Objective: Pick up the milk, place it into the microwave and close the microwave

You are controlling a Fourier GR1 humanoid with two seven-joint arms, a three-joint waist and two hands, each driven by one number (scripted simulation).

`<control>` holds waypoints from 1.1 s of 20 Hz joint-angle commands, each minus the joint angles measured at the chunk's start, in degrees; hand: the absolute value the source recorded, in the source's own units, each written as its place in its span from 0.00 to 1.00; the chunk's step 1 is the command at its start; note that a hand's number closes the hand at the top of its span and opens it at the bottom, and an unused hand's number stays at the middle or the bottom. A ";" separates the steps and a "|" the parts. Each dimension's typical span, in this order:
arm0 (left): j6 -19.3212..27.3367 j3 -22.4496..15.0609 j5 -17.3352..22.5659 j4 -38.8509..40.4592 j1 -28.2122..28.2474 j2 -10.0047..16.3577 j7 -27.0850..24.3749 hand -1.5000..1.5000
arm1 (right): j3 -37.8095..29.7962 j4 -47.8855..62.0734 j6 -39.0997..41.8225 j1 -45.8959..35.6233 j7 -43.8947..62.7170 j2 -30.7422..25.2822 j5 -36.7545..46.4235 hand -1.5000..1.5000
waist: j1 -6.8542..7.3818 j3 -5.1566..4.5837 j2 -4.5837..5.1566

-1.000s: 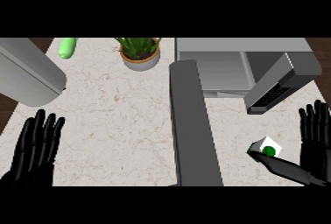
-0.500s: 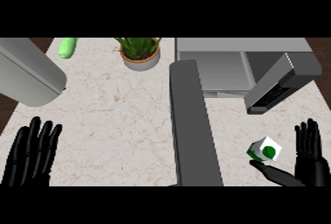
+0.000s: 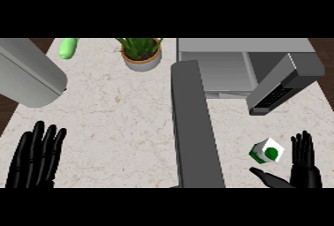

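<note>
1. The left hand (image 3: 38, 154) shows well to the left of the microwave door (image 3: 194, 132), low over the counter (image 3: 117, 110). Its fingers are straight and released, and it grasps nothing.
2. A large grey rounded body (image 3: 26, 73) lies far to the left of the door, at the counter's left edge.
3. A green elongated item (image 3: 68, 47) lies beyond the door's far end and well to its left. What it is cannot be told from this view.
4. A potted plant (image 3: 140, 53) stands just left of the door's far end.
5. The door stands open. It runs as a long grey slab from the microwave (image 3: 228, 66) towards the lower edge of the view.
6. A dark panel with a keypad (image 3: 284, 84) stands tilted to the right of the door's far end. It is possibly the microwave's control side.
7. The milk (image 3: 266, 152), a white carton with a green mark, sits on the counter to the right of the door's near end, outside the microwave.
8. The right hand (image 3: 305, 171) is just right of the milk, farther from the door. Its fingers are straight and released, and the thumb reaches under the carton's near side. Contact cannot be confirmed.
</note>
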 commanded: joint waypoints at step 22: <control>-0.09 0.77 1.99 -4.50 2.93 1.80 1.70 0.00 | -2.25 43.05 -0.98 -16.68 -32.07 -7.34 4.57 1.00 | 0.35 0.07 0.13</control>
